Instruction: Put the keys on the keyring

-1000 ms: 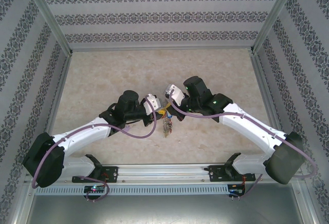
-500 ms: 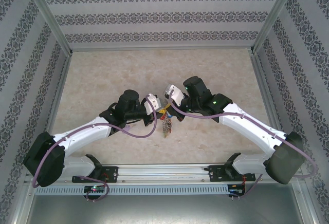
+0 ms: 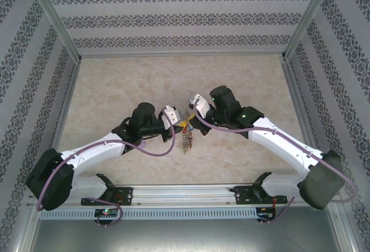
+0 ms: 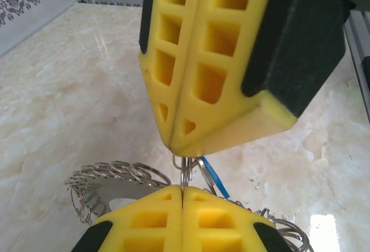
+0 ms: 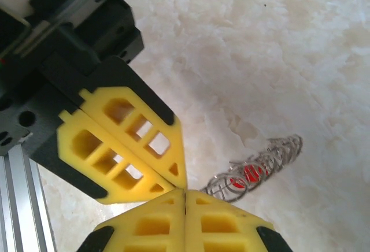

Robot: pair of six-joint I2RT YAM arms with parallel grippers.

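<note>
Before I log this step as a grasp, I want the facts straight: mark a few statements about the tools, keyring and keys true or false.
1. The left tool and right tool are both shut. True.
2. A thin wire loop bridges their tips. True.
3. The keyring lies against the far wall. False: it is right by the tools, at the middle of the table.
4. The blue key is beside the wire loop. True.
5. The red key lies alone on the table. False: it sits among the keyring's loops.
</note>
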